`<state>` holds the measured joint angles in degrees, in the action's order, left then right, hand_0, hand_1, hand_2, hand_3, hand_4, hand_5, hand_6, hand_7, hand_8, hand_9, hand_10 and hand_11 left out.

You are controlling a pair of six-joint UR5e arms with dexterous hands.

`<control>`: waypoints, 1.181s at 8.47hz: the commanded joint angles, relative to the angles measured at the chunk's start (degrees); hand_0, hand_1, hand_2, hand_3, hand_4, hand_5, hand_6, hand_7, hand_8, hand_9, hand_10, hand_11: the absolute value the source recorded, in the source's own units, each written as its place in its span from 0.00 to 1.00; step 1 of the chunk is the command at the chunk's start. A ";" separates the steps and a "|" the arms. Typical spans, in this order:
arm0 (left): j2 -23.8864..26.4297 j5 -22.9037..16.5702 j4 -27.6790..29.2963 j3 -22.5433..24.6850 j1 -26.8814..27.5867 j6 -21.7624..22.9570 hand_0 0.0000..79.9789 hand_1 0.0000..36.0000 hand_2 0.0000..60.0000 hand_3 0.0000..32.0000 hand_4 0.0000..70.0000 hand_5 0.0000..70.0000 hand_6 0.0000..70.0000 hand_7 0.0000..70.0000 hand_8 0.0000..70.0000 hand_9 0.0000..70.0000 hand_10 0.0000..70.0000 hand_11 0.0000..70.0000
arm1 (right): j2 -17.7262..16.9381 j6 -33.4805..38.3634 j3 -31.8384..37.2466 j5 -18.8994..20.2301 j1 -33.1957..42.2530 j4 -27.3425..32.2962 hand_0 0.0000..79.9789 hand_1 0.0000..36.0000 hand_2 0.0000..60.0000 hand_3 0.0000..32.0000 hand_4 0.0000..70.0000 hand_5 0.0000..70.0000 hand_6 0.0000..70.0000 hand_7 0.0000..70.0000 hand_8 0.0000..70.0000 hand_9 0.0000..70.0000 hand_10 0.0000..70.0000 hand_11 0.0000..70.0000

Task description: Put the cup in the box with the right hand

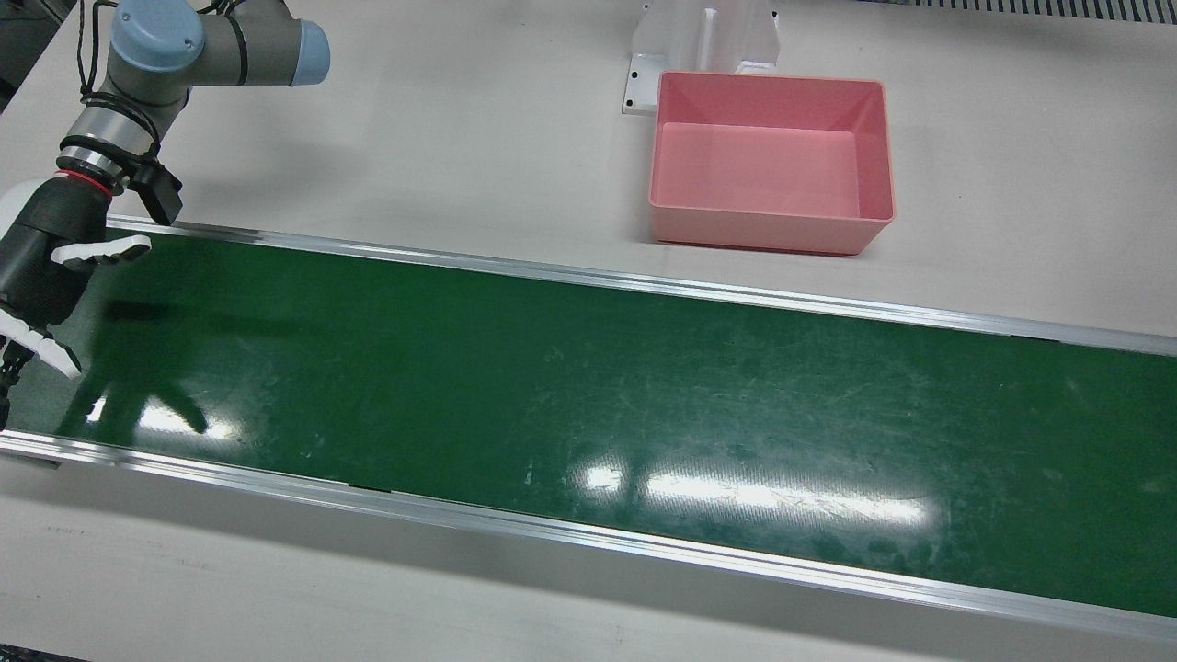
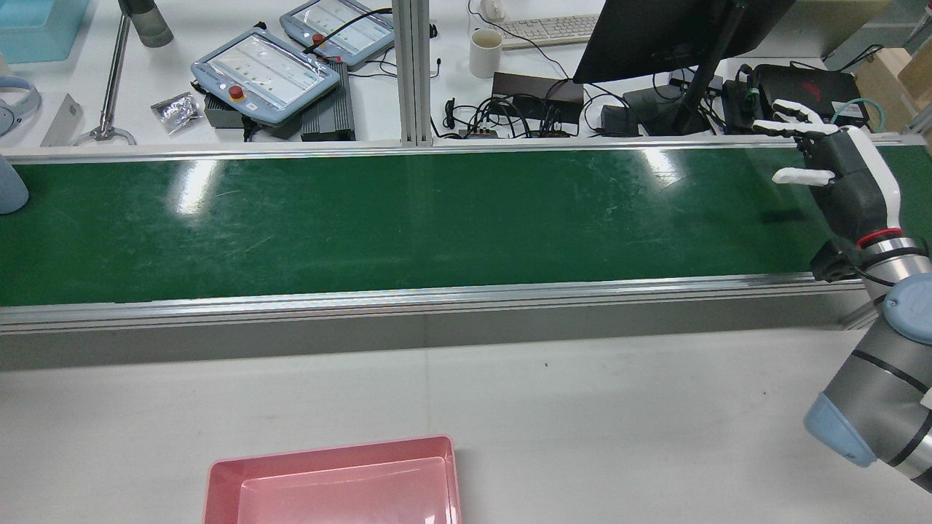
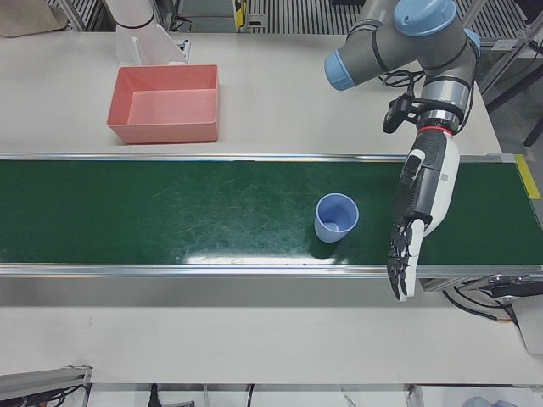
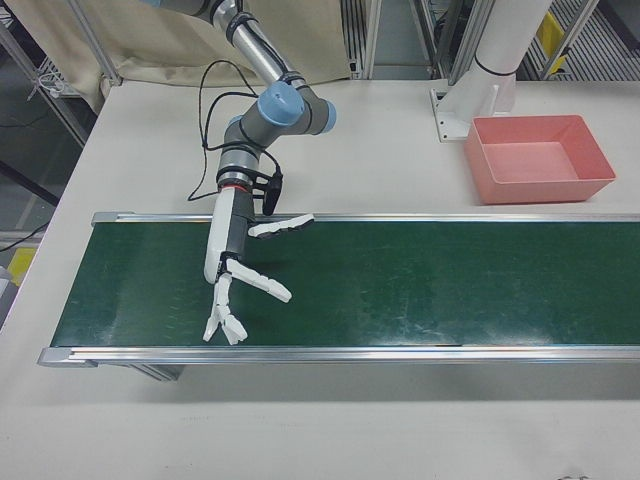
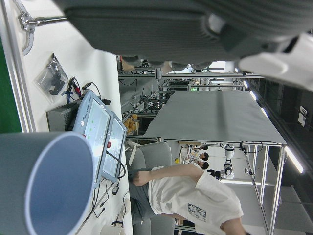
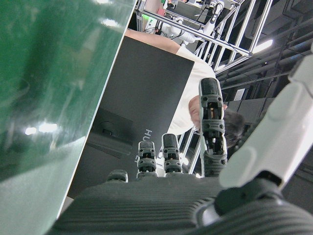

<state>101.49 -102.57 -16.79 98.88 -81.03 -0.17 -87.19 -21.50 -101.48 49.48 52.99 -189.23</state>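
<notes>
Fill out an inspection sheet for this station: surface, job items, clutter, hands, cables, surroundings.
Surface: green conveyor belt, scuffed, glare patches; white table around it.
Job's things: blue cup upright on the belt near the left hand; pink box empty, on the table off the belt.
Clutter: nothing seen on the belt or the table.
Hands: right hand open above the belt's far end, holding nothing; left hand open beside the cup, apart from it.
Cables: black cable along the right arm; tangled wires on the desk beyond.
Surroundings: teach pendants, monitor, keyboard, mug; a person seated.
</notes>
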 commanded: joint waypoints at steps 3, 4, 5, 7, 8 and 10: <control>0.02 0.00 0.00 0.00 0.00 0.00 0.00 0.00 0.00 0.00 0.00 0.00 0.00 0.00 0.00 0.00 0.00 0.00 | 0.18 -0.38 0.41 0.00 0.00 -0.09 0.56 0.01 0.00 0.11 0.66 0.02 0.07 0.41 0.13 0.22 0.00 0.00; 0.02 0.00 0.00 0.00 0.00 0.00 0.00 0.00 0.00 0.00 0.00 0.00 0.00 0.00 0.00 0.00 0.00 0.00 | 0.26 -0.47 0.41 0.00 0.00 -0.09 0.56 0.01 0.00 0.11 0.67 0.02 0.07 0.41 0.13 0.22 0.00 0.00; 0.02 0.00 0.00 0.00 0.00 0.00 0.00 0.00 0.00 0.00 0.00 0.00 0.00 0.00 0.00 0.00 0.00 0.00 | 0.87 -0.47 0.67 0.00 0.26 -0.09 0.55 0.01 0.00 0.09 0.69 0.02 0.07 0.42 0.13 0.22 0.00 0.00; 0.02 0.00 0.00 0.00 0.00 0.00 0.00 0.00 0.00 0.00 0.00 0.00 0.00 0.00 0.00 0.00 0.00 0.00 | 1.58 -0.65 0.76 0.09 1.05 -0.26 0.55 0.00 0.00 0.10 0.72 0.01 0.07 0.43 0.13 0.22 0.00 0.00; 0.02 0.00 0.00 0.00 0.09 0.00 0.00 0.00 0.00 0.00 0.00 0.00 0.00 0.00 0.00 0.00 0.00 0.00 | 2.19 -0.73 0.76 0.18 1.23 -0.44 0.55 0.00 0.00 0.11 0.74 0.01 0.07 0.43 0.13 0.22 0.00 0.00; 0.02 0.00 0.00 0.00 0.00 0.00 0.00 0.00 0.00 0.00 0.00 0.00 0.00 0.00 0.00 0.00 0.00 0.00 | 2.81 -0.73 1.28 0.09 1.32 -1.14 0.55 0.00 0.00 0.16 0.78 0.01 0.07 0.44 0.12 0.22 0.00 0.00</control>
<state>101.51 -102.57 -16.79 98.88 -80.97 -0.18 -85.19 -22.18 -100.71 49.59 54.09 -189.79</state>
